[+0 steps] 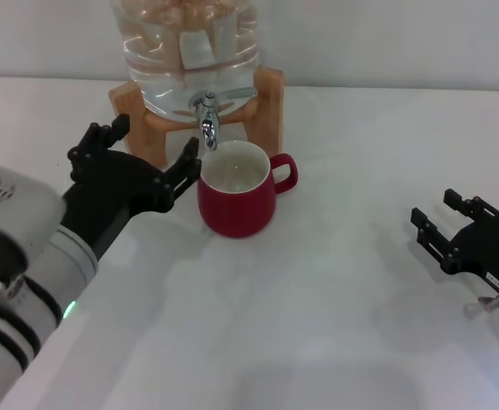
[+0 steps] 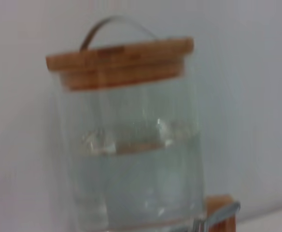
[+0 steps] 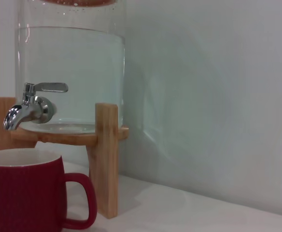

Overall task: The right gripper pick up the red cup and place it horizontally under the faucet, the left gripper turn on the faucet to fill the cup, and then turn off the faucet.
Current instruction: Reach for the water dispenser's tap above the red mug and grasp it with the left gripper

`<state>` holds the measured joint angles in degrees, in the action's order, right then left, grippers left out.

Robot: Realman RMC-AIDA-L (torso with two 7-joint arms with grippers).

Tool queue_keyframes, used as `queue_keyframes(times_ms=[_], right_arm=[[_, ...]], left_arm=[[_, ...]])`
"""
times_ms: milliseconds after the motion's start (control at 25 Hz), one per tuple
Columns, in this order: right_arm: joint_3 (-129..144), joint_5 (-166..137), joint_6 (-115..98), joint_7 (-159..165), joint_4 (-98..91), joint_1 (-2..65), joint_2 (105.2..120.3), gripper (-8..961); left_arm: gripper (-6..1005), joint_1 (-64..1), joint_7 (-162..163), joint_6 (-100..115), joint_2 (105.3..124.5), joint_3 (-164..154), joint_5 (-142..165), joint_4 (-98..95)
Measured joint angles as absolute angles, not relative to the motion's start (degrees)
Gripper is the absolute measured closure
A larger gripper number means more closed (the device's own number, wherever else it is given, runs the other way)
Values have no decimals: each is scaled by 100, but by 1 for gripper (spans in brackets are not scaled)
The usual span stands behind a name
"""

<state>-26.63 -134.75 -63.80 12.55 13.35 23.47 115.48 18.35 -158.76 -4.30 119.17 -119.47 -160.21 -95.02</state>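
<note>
The squat dark-red ceramic cup point(image 1: 237, 196) stands upright beneath the chrome lever faucet point(image 1: 208, 117). At its nine o'clock the black left gripper point(image 1: 147, 162) hovers spread, seemingly empty; the right gripper point(image 1: 454, 226), at three o'clock, hangs released. A careless reach could nudge the cup off-line.

The left gripper point(image 1: 143, 156) reaches forward with fingers spread; the right gripper point(image 1: 445, 224) rests apart, also spread.
</note>
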Motion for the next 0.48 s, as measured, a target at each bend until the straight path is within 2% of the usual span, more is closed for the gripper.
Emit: queue_keyframes(times_ms=[480], right_arm=[[-2672,-13465,-6373,1431,1209,2377,11553,410]], left_arm=[[124,1744,-15687,-2982,11919,-11429,-16092,-8329]])
